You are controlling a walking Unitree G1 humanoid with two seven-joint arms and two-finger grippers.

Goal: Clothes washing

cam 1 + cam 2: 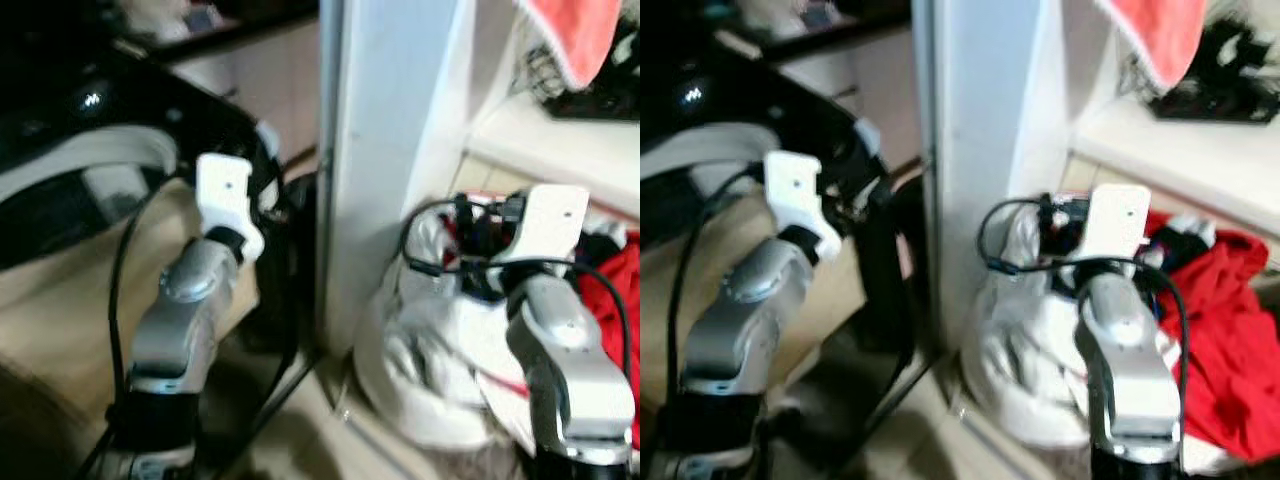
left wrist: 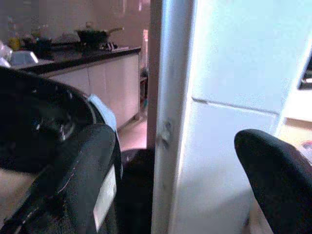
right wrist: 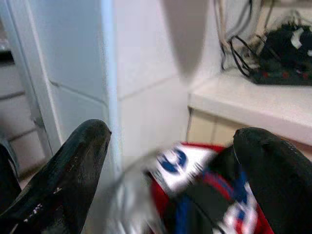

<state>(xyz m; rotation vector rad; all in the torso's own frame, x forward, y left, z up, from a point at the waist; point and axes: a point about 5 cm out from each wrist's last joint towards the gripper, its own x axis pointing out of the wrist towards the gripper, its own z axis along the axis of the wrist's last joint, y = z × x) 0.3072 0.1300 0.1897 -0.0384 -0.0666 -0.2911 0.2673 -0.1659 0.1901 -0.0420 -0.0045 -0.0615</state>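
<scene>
Silver arms nearest. Right gripper [image 3: 170,161] spread wide, holding nothing, poised above heap of white, red and blue clothes [image 1: 440,350] on floor beside tall white panel [image 1: 385,150]. Left gripper [image 2: 170,180] wide too, empty, facing panel edge. Pink cloth [image 1: 575,35] hangs beyond.

Soft blur, bright indoor light.

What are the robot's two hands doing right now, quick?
Left gripper: open, holding nothing, raised beside the white door edge.
Right gripper: open, holding nothing, above the pile of clothes.
</scene>
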